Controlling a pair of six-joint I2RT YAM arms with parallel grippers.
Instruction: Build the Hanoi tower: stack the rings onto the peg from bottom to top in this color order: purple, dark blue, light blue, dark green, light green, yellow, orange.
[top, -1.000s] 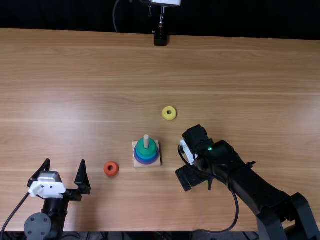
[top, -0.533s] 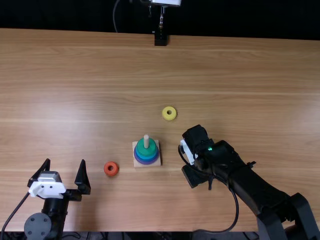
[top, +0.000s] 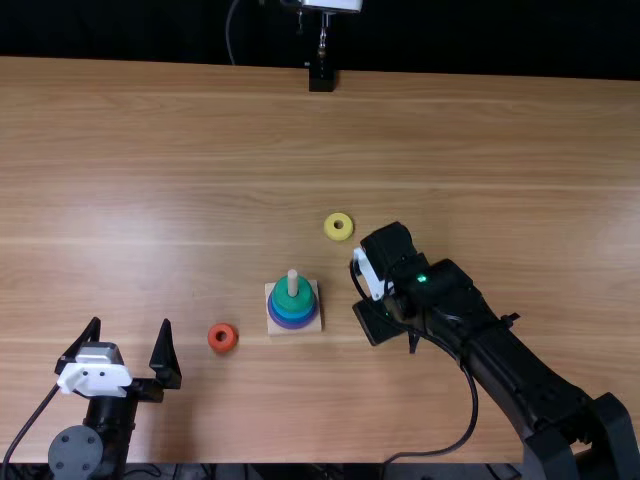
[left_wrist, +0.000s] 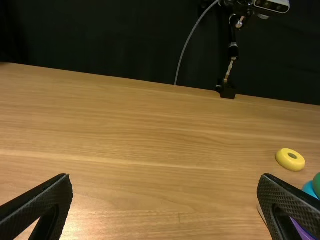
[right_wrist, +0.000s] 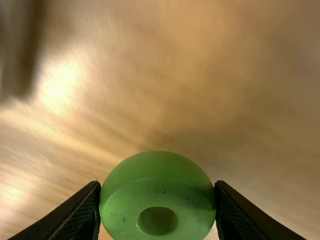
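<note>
At near L of table (top: 150, 150), L gripper (top: 131, 322), jaws spread wide, pointing far. Sits same pos. as in prev. frame.

Next, going R: orange ring (top: 213, 340), flat on wood, btwn L gripper and base, apart from both. Same spot as prev.

Then square wooden base (top: 283, 329) w/ upright peg (top: 292, 280), carrying four rings. From bottom up: purple ring (top: 292, 325), dk blue ring (top: 295, 316), lt blue ring (left_wrist: 310, 189), dk green ring (top: 303, 295). Peg tip poking out above dk green ring. No change in stack vs. prev.

At far edge, a bit R of peg, black stand (top: 321, 75), same as before.

Farther out than base and slightly R of it, yellow ring (top: 330, 230), flat on table, on its own. Also same pos. as prev.

Just R of base and near yellow ring, R gripper (top: 392, 250), coming in from near R. Main diff. here: now farther from near edge than in prev. frame, plus a touch more L. Closed jaws on lt green ring too over last two frames, approx. in place, before this shift.

Per R wrist view, jaws pinching lt green ring (right_wrist: 157, 192), one pad per side, hole visible. Held over table, R of base, off peg.
</note>
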